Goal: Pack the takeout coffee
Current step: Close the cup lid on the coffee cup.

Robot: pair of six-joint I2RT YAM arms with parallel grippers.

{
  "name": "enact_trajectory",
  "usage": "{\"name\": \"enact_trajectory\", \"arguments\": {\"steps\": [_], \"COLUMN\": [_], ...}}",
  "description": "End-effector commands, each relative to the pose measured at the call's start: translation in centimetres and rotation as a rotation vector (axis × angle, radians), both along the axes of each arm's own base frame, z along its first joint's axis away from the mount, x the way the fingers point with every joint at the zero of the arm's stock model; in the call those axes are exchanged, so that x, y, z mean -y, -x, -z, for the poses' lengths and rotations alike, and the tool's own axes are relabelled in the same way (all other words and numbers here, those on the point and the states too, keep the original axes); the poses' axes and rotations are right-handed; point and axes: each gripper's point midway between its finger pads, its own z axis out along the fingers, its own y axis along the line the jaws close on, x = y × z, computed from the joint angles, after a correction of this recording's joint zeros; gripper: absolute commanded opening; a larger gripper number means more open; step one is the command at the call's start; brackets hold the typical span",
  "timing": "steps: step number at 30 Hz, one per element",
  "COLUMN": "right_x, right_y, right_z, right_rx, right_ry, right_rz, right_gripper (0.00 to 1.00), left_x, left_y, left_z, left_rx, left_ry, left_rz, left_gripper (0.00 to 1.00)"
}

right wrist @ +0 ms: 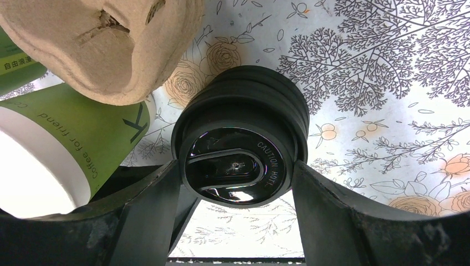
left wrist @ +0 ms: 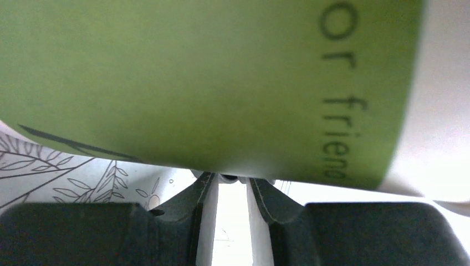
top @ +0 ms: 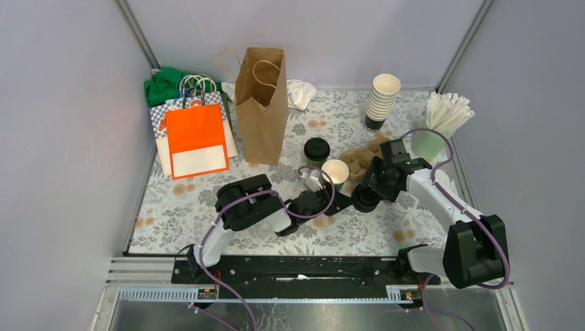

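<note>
at mid-table, right of the brown paper bag (top: pixel 262 103), the open green cup (top: pixel 336 170) stands upright with no lid. a second cup (top: pixel 316 149), already lidded, sits just far-left of it. the pulp carrier (top: pixel 360 160) is close on the open cup's right.

left gripper (top: pixel 321 179): at the open cup's near-left side, jaws a narrow gap apart. green wall fills the wrist view, so i cannot tell whether the tips pinch the rim or only lie against it.

right gripper (top: pixel 366 199): closed on a short stack of black lids (right wrist: pixel 235 166), a finger against each side, just near-right of the open cup.

risks, judged:
- the lids look nested, so more than one may arrive at the rim.
- if the left hold is loose, pressing a lid down could tip the cup or shove it into the carrier.
- a lid set off-centre could fold the paper rim.
- the two grippers work close together, so the fingers may clash.
</note>
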Motion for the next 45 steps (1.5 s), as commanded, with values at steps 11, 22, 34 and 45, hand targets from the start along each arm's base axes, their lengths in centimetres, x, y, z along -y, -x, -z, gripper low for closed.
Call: {"name": "enact_trajectory", "arguments": {"steps": [11,22,34,45], "right_x": [-1.4,0.5,-0.1,-4.1], "right_y": [-0.3,-0.9,-3.8,-5.9], "right_z": [-1.9,-4.8,-9.0,-11.8], "right_rx": [-0.008,0.059,0.204,0.234], "right_ry": [-0.068,0.026,0.032,-0.048], "right_rz": [-0.017,0.015,-0.094,-0.28], "right_gripper": [0.7,0.7,0.67,0.61], "left_x": [0.1,-0.1,-0.9,-4.6], "left_y": [-1.2,-1.3,0.2,4.0], "left_z": [-0.4,-0.7,-3.3,-4.7], "left_rx": [0.01,0.032,0.188,0.263], "left_ry": [0.007,-0.021,-0.126,-0.215], "left_rz": [-0.019,-0.022,0.012,0.047], "left_gripper": [0.29,0.3,0.39,0.39]}}
